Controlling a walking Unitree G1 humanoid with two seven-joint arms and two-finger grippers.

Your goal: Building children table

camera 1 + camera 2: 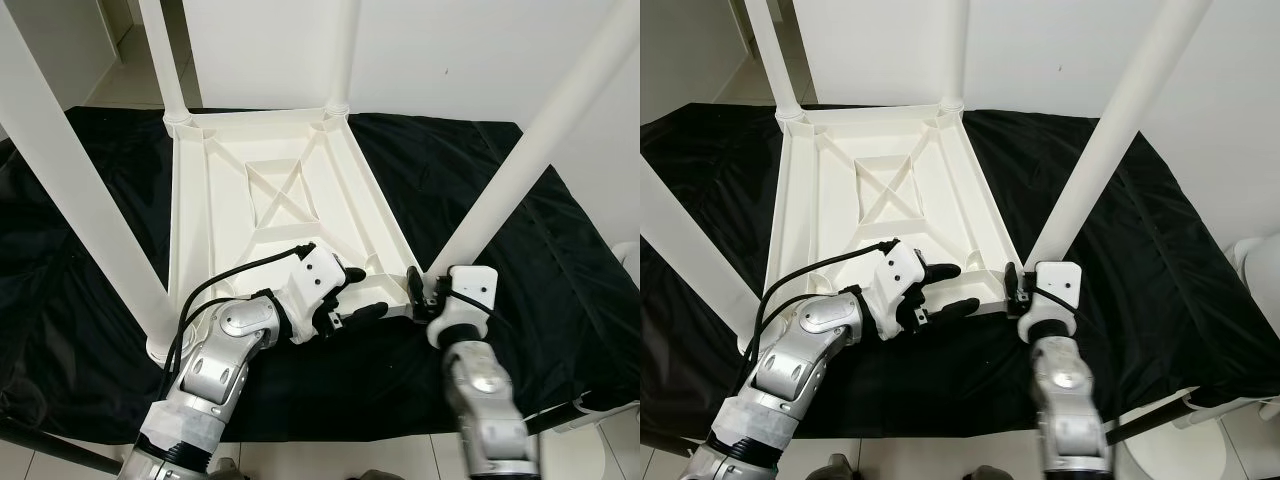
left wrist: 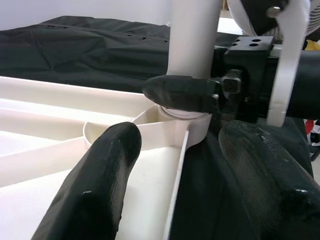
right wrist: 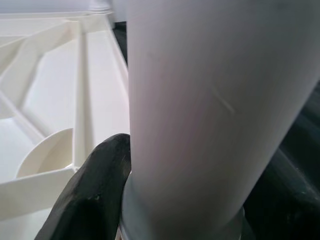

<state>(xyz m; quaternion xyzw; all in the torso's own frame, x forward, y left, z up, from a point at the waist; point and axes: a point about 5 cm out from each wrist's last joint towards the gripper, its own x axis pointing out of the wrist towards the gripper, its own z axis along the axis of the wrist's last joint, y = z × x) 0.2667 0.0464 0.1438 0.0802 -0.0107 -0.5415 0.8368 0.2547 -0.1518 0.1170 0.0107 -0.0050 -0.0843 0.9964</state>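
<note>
- Four white legs rise from the upturned tabletop [image 1: 270,200] on the black cloth [image 1: 520,240]; the right gripper [image 1: 420,292] clasps the base of the near right-corner leg [image 1: 520,170].
- Right eye view: the left gripper [image 1: 945,290], fingers spread and empty, lies at the near edge, just beside that socket.
- Left wrist view: the leg stands upright beyond its open fingers [image 2: 100,175].
- Right wrist view: a finger [image 3: 95,195] presses the leg's base.

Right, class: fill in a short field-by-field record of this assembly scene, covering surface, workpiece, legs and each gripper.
surface: black cloth
workpiece: white tabletop, upside down on the cloth
legs: four white legs standing in the corner sockets
right gripper: shut on near right leg at its base
left gripper: open, at the tabletop's near edge beside that corner socket
</note>
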